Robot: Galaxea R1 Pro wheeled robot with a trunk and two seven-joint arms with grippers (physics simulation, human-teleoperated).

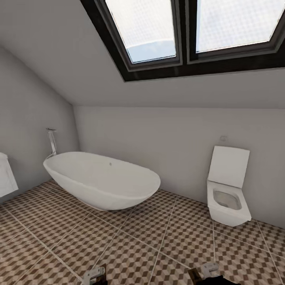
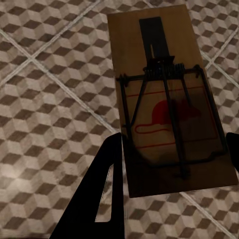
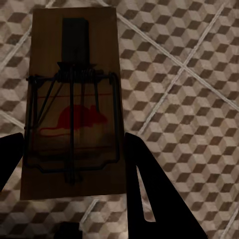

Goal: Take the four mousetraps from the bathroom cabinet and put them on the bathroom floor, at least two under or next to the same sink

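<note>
The left hand (image 2: 172, 149) pinches a small flat tan wooden mousetrap (image 2: 169, 99) between its two black fingers (image 2: 107, 189), the board lying across the gap with its dark wire bar and red mouse print facing the camera. The right hand (image 3: 72, 164) likewise pinches a second tan mousetrap (image 3: 74, 99) of the same make (its red mouse print sits just ahead of the fingertips). Beyond both boards lies the bathroom floor (image 1: 166, 241), large square tiles in a brown, beige and cream cube pattern with pale grey grout lines. In the head view, farther off past the left hand (image 1: 94, 275), a white oval freestanding bathtub (image 1: 103, 180) stands on the tiles; past the right hand (image 1: 206, 273), a white square wall-hung toilet (image 1: 227, 190) has its lid raised.
</note>
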